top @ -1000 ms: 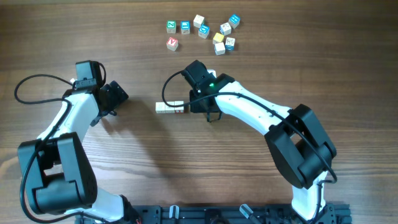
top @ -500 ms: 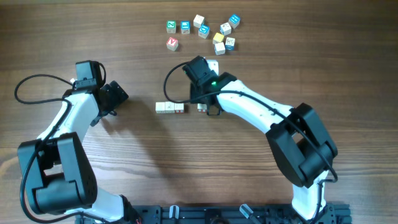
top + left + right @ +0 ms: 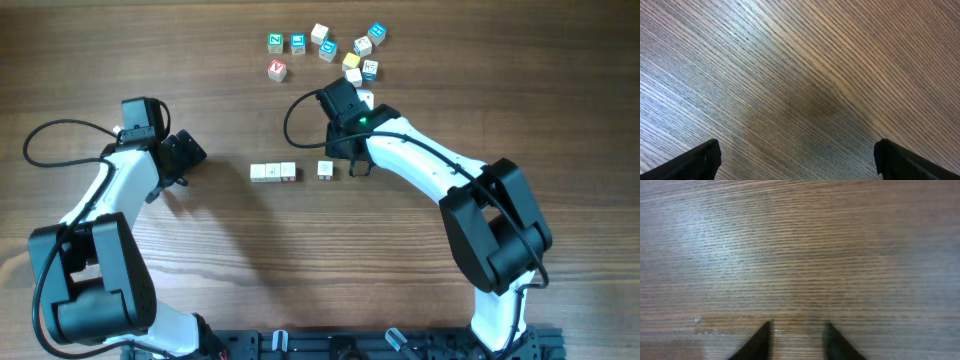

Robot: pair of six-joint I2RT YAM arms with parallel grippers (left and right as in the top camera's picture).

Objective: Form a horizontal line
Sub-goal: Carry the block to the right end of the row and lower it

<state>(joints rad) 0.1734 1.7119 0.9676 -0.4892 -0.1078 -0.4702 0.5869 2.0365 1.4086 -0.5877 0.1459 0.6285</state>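
Observation:
A straight row of three whitish cubes [image 3: 273, 172] lies side by side at mid table. A fourth whitish cube [image 3: 325, 170] lies alone to their right, with a gap between it and the row. My right gripper [image 3: 358, 168] is just right of that lone cube and apart from it. In the right wrist view its fingers [image 3: 799, 326] are parted with only bare wood between them. My left gripper [image 3: 192, 155] is left of the row, open and empty, and its fingers [image 3: 797, 152] are wide apart over bare wood.
A loose cluster of colourful cubes [image 3: 328, 50] lies at the far side of the table. A pale part of the arm shows beside the right wrist. The right arm [image 3: 430, 175] reaches across from the lower right.
My right gripper has let go of the lone cube just right of the row. It has moved away to the right and a little farther back. The left arm has not moved.

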